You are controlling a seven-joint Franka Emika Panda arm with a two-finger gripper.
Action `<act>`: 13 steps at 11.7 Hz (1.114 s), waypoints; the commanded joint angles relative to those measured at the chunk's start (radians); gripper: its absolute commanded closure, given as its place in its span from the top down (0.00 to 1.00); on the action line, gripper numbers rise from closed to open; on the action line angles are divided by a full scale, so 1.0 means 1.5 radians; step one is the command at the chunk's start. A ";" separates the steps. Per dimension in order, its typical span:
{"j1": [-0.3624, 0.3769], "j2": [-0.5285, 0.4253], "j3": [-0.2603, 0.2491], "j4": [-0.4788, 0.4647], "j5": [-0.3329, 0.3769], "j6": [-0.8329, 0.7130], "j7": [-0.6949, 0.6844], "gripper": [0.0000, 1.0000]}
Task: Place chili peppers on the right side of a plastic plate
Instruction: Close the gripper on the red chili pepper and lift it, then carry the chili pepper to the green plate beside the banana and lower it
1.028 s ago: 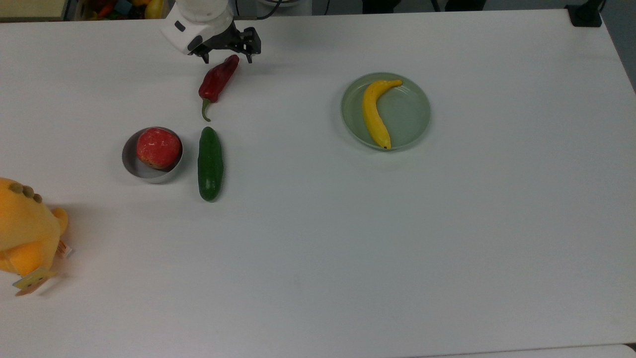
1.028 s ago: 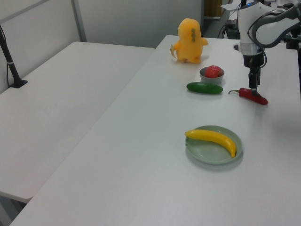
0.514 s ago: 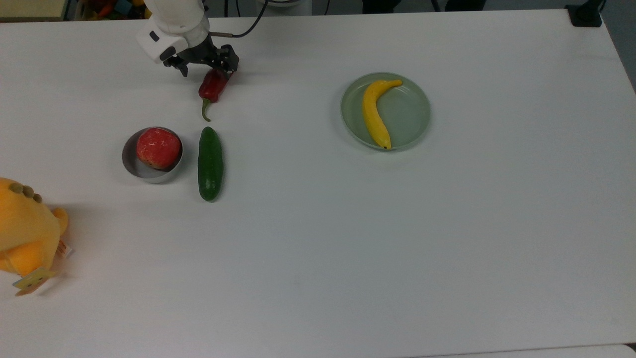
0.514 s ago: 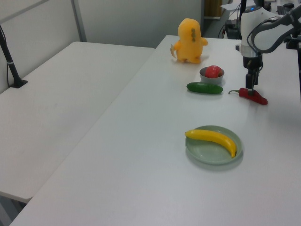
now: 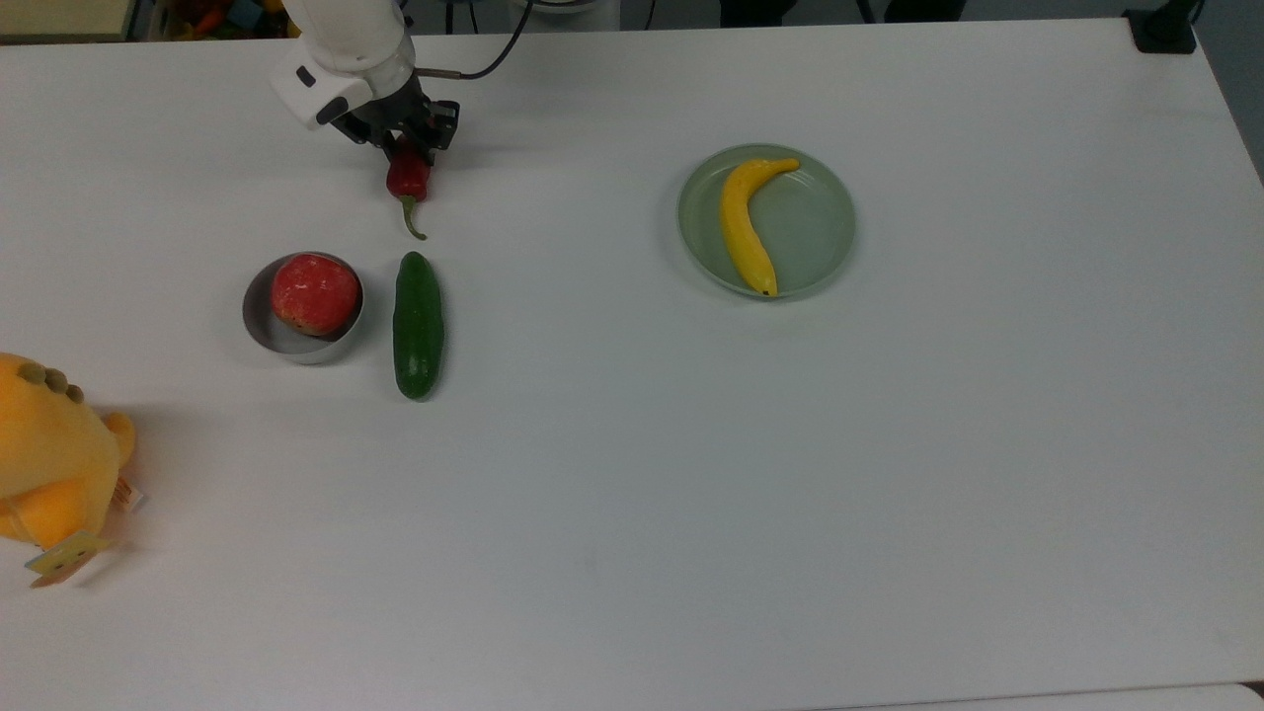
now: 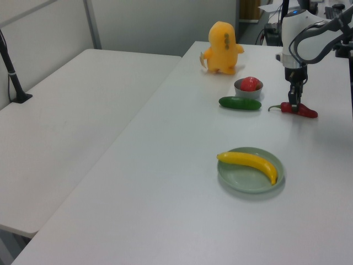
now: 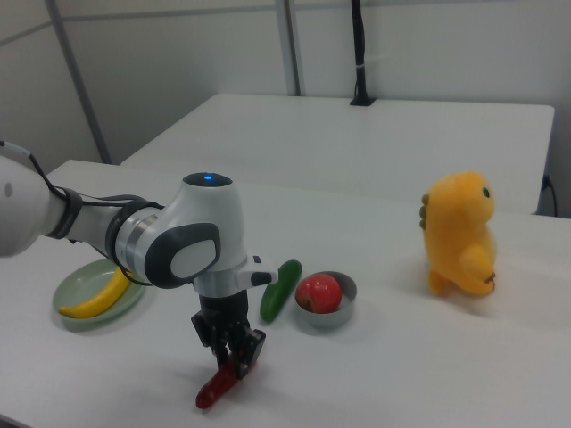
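Note:
The dark red chili pepper (image 5: pixel 408 181) with its curved green stem lies at the table's far edge in the top view's upper left. My gripper (image 5: pixel 410 150) stands over its middle, shut on it. In the left view the chili pepper (image 6: pixel 304 111) sits under the gripper (image 6: pixel 294 105). The right view has the gripper (image 7: pixel 234 361) pinching the chili pepper (image 7: pixel 214 389) from above. The pale green plastic plate (image 5: pixel 815 232) holds a yellow banana (image 5: pixel 741 232) on its left half in the top view and stands well off to the top view's right of the pepper.
A dark green cucumber (image 5: pixel 418 326) lies just below the pepper in the top view. Beside it is a grey bowl (image 5: pixel 259 331) holding a round red fruit (image 5: pixel 314 293). An orange plush toy (image 5: pixel 49 464) sits at the top view's left edge.
The gripper came down from beyond the pepper's thin end onto its middle and shut on it. The pepper has turned.

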State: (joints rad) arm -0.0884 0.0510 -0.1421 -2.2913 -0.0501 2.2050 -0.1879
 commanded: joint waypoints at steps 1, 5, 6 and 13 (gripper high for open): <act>0.013 -0.037 -0.001 0.000 0.018 -0.027 0.004 0.03; 0.052 -0.039 0.055 0.036 0.121 -0.060 0.006 0.06; 0.053 -0.039 0.073 0.041 0.141 -0.058 0.006 0.07; 0.054 -0.003 0.211 0.067 0.199 -0.003 -0.017 0.10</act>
State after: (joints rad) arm -0.0066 0.0100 0.1330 -2.2016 0.2258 2.1418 -0.1916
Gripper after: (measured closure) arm 0.608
